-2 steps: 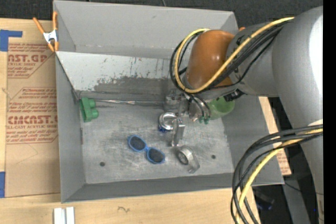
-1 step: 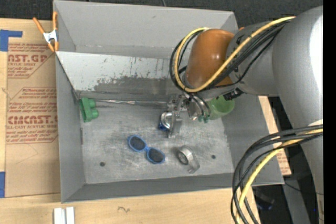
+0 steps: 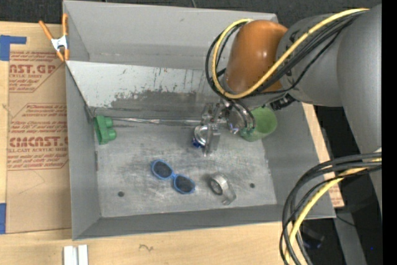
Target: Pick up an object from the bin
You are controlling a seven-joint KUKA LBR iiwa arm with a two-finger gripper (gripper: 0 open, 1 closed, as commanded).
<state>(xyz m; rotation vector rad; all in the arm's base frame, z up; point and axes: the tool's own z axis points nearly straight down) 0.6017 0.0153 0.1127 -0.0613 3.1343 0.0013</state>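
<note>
- Nearest the front wall of the bin point(image 3: 84, 195) lies a silver ring point(image 3: 218, 185), on the floor right of the middle.
- Just left of it, apart from it, lie blue glasses point(image 3: 171, 175). Their long axis slants from the back left to the front right.
- Behind these two, at about the middle of the floor, the gripper point(image 3: 206, 138) is down close to the floor. Whether it is released or clenched cannot be told, because its metal parts blur together.
- A small blue piece point(image 3: 197, 143) shows at the left side of the gripper's tip, touching it or just beside it. This is the thing the gripper is over. It is too small and too covered to give its shape or its long axis, and I cannot say that it is held.
- My judgement is that the coming move depends on that offset. The blue piece lies slightly left of the tip, not clearly under its centre.
- Just right of the gripper, partly hidden by the wrist, stands a green cup point(image 3: 263, 123).
- Well apart, at the far left against the side wall, sits a green block point(image 3: 103, 130).
</note>
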